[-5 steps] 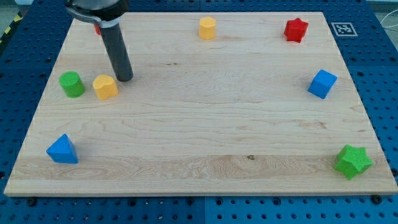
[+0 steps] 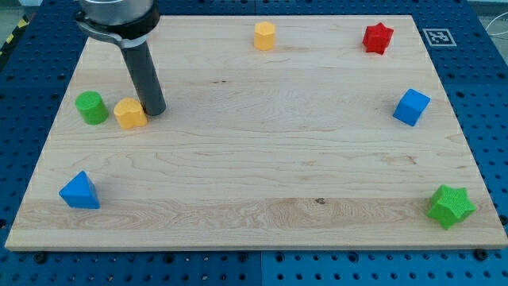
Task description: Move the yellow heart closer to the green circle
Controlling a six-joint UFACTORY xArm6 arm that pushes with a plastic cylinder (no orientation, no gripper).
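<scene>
The yellow heart (image 2: 129,114) lies at the board's left side, a small gap to the right of the green circle (image 2: 91,107). My tip (image 2: 155,110) rests on the board right against the heart's right side. The dark rod rises from it toward the view's top left.
A blue triangle (image 2: 79,191) sits at the lower left. A yellow hexagon (image 2: 264,36) and a red star (image 2: 378,37) lie along the top. A blue cube (image 2: 411,107) is at the right, a green star (image 2: 451,206) at the lower right. The wooden board (image 2: 254,175) ends on all sides.
My tip moved a little left and down, and the yellow heart slid slightly left toward the green circle.
</scene>
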